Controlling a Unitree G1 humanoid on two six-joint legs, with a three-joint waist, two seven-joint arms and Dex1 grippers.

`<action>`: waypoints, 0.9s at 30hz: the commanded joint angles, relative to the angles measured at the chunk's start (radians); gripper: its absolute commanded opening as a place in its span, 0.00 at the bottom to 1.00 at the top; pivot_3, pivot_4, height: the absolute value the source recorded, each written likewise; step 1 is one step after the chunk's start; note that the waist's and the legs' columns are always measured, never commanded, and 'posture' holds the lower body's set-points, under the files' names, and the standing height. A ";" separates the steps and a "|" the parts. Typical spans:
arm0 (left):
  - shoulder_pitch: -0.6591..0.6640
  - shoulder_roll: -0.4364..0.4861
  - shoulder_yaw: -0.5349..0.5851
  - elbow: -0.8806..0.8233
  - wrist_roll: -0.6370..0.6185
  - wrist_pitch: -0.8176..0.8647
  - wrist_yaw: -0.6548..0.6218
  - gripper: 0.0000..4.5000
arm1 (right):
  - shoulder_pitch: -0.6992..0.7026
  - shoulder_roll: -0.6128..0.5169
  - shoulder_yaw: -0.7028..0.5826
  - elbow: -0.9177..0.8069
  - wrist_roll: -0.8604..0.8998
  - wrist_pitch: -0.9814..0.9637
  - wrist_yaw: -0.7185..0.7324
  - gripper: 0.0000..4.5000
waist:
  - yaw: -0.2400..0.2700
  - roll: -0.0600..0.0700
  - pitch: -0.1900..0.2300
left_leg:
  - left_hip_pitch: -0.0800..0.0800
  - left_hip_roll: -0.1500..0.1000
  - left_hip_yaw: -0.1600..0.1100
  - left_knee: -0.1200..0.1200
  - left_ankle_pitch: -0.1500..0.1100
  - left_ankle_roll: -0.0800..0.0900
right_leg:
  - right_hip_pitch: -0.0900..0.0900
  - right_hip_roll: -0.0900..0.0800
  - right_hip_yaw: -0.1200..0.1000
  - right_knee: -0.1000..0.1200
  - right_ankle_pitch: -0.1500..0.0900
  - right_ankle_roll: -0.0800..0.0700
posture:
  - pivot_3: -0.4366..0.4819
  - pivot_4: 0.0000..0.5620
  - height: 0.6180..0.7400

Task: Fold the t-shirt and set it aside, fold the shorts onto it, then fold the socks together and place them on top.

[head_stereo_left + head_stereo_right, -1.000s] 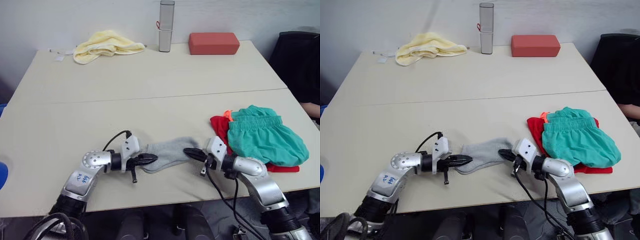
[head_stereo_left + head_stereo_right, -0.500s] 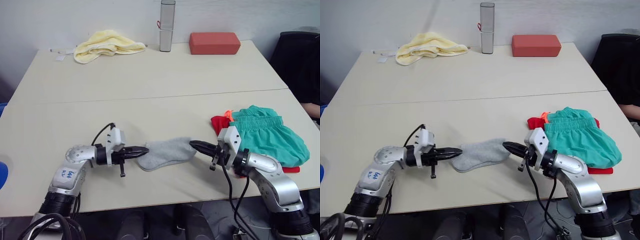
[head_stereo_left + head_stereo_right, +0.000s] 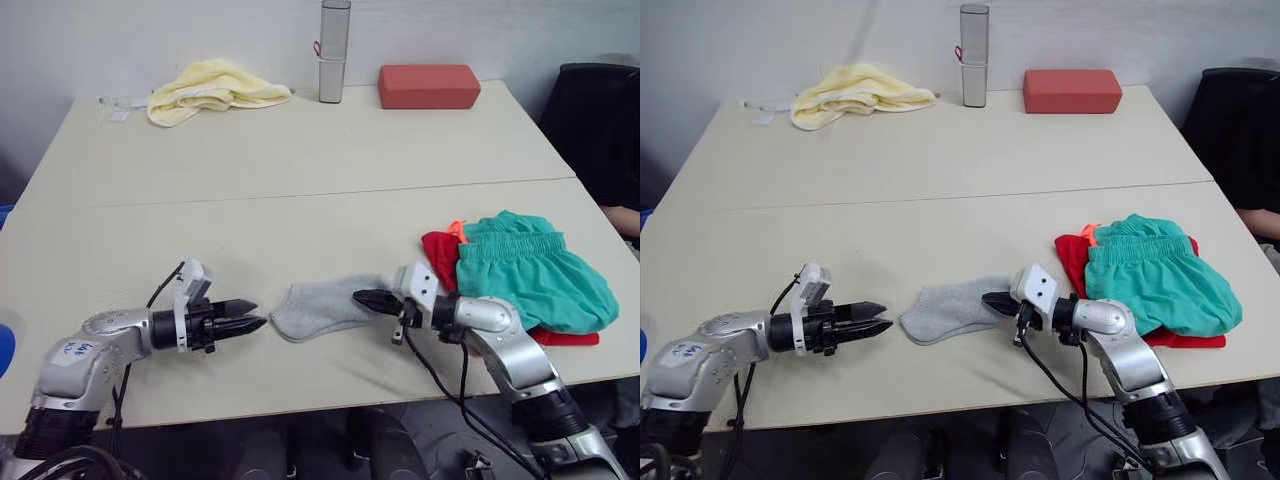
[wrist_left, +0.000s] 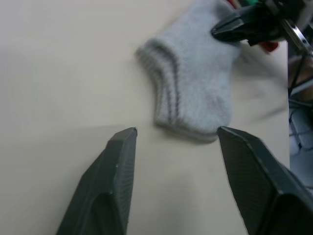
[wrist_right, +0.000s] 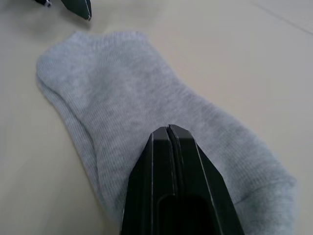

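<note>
We see the left gripper [image 4: 173, 134] spread wide, empty, just short of the socks [image 3: 320, 306] lying mid-table. The right gripper [image 3: 362, 298] is pinched closed, tips resting over the socks; whether fabric is caught we cannot tell.

I can make out blue handwriting on my left arm's silver shell [image 3: 72, 350], too small to read; I see no other legible text.
</note>
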 commanded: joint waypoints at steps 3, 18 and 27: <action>-0.074 -0.119 0.122 -0.055 -0.139 0.333 0.235 0.61 | -0.016 0.009 0.021 0.015 -0.029 -0.089 0.022 0.00 | -0.001 0.000 0.000 | 0.000 0.000 0.000 0.001 0.000 0.000 | 0.000 0.000 0.000 0.001 0.000 0.000 | 0.48 0.27 1.00; -0.138 -0.314 0.150 -0.084 -0.179 0.558 0.485 0.79 | -0.046 0.059 0.021 0.074 -0.068 -0.135 -0.014 0.00 | 0.003 0.000 -0.001 | 0.001 -0.001 0.000 0.002 0.001 -0.003 | 0.001 0.000 0.001 0.006 0.000 0.000 | 0.48 0.27 1.00; -0.144 -0.303 0.131 -0.028 -0.305 0.558 0.573 0.98 | -0.032 0.062 0.029 0.076 -0.078 -0.124 -0.010 0.00 | 0.006 0.001 -0.001 | 0.003 -0.001 0.000 0.002 0.001 -0.004 | 0.002 0.000 0.001 0.004 0.000 0.000 | 0.48 0.27 1.00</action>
